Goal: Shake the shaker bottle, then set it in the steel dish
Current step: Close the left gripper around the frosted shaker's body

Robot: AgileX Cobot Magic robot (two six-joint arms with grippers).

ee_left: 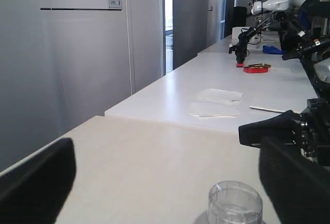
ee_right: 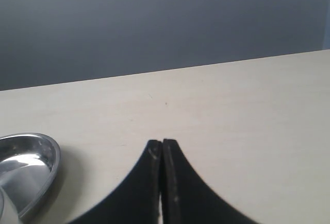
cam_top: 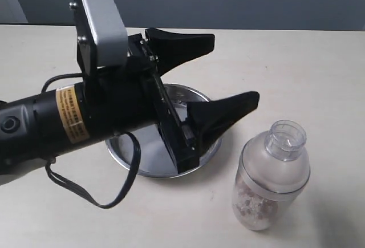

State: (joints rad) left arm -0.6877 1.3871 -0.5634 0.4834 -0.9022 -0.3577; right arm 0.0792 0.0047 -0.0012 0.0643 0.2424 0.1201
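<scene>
The shaker bottle (cam_top: 272, 174) stands upright on the table at the front right, frosted, with pinkish-brown granules in its lower part. Its clear round cap (ee_left: 234, 203) shows low in the left wrist view, between my fingers but nearer one of them. My left gripper (cam_top: 235, 68) hangs open above the steel dish (cam_top: 142, 162), its tips pointing toward the bottle and holding nothing. The dish sits left of the bottle, partly hidden by the arm. My right gripper (ee_right: 162, 144) is shut on nothing over bare table, with the dish (ee_right: 26, 167) off to one side.
The beige table (cam_top: 296, 60) ends at a grey wall behind. A black pointed gripper on my right arm (ee_left: 242, 131) shows beyond the bottle in the left wrist view. Further tables with papers (ee_left: 219, 96) and other robots stand far behind.
</scene>
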